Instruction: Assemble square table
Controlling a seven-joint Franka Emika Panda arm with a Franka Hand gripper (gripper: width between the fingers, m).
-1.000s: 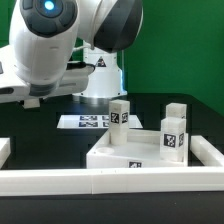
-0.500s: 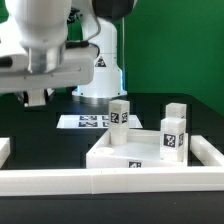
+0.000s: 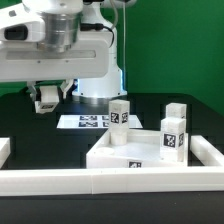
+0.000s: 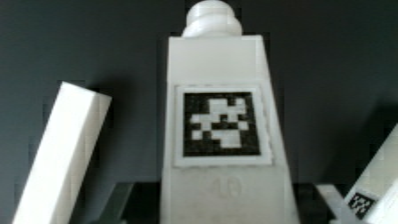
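The square table's white slab (image 3: 125,157) lies at the front, toward the exterior view's right. Three white tagged legs stand on it: one at the back left (image 3: 119,114), one at the back right (image 3: 177,111), one nearer (image 3: 172,136). My gripper (image 3: 46,98) hangs above the dark table, left of the slab and apart from it. In the wrist view a fourth leg (image 4: 217,110) with a black-and-white tag and a screw tip (image 4: 214,14) sits lengthwise between the dark fingers (image 4: 143,198). The gripper (image 4: 222,198) is shut on this leg.
A long low white border wall (image 3: 100,181) runs along the front, with a short piece at the left (image 3: 4,150). The marker board (image 3: 88,122) lies behind the slab near the robot base (image 3: 100,75). The wrist view also shows a slanted white bar (image 4: 71,150) and a tagged corner (image 4: 379,185).
The arm's upper links have swung and turned. The gripper with the leg has shifted slightly toward the exterior view's right. The slab and its three legs have not moved.
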